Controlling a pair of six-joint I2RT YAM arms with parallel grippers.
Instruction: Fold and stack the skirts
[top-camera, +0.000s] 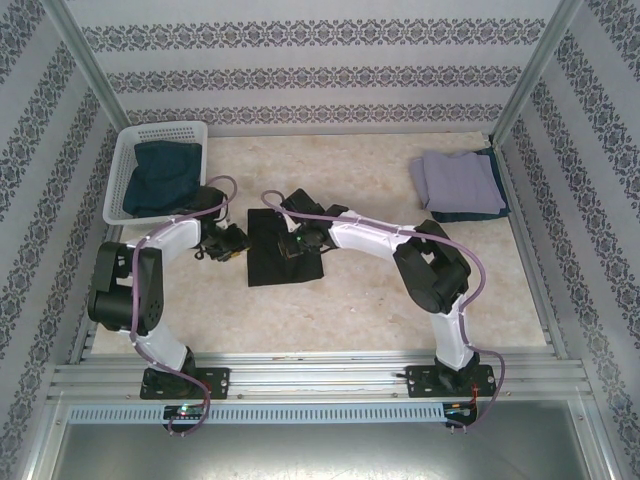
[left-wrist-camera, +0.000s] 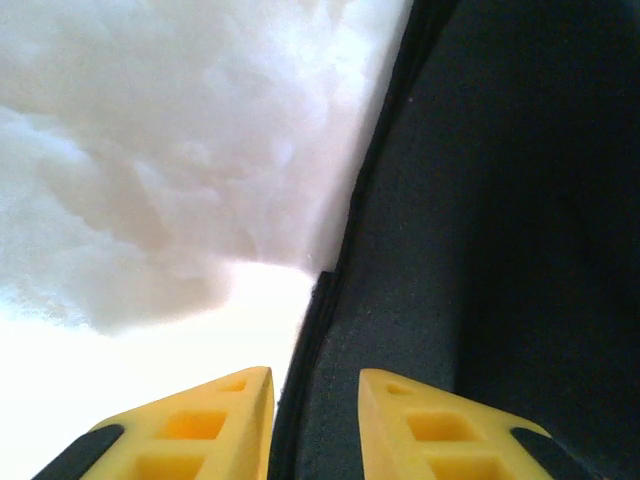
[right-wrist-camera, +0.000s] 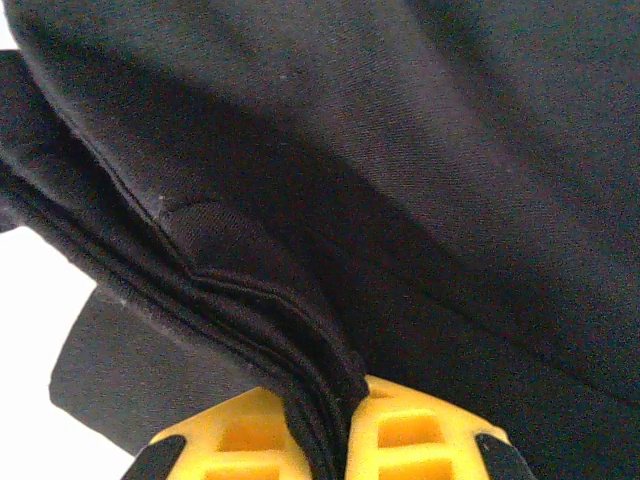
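1. Pinching black skirt (right-wrist-camera: 400, 150) folds tight with right gripper (right-wrist-camera: 325, 420), arm reaching across it.
2. Straddling its left hem with left gripper (left-wrist-camera: 315, 400), jaws parted.
3. Spread on pale table (top-camera: 340, 320), patterned walls (top-camera: 300, 40) around.

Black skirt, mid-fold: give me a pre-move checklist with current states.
1. Right gripper clamped on the black cloth skirt: ok, shut on bunched layers.
2. Left gripper holding the skirt's left hem: cannot tell; jaws stand apart astride the hem.
3. Skirt lying on the pale table, not overhanging: ok.
4. Finished stack out of the arms' way: ok; the pale lavender-grey folded skirt sits on a dark blue denim skirt, far right.
5. White plastic lattice basket emptied: not ok; a second denim skirt lies in it.
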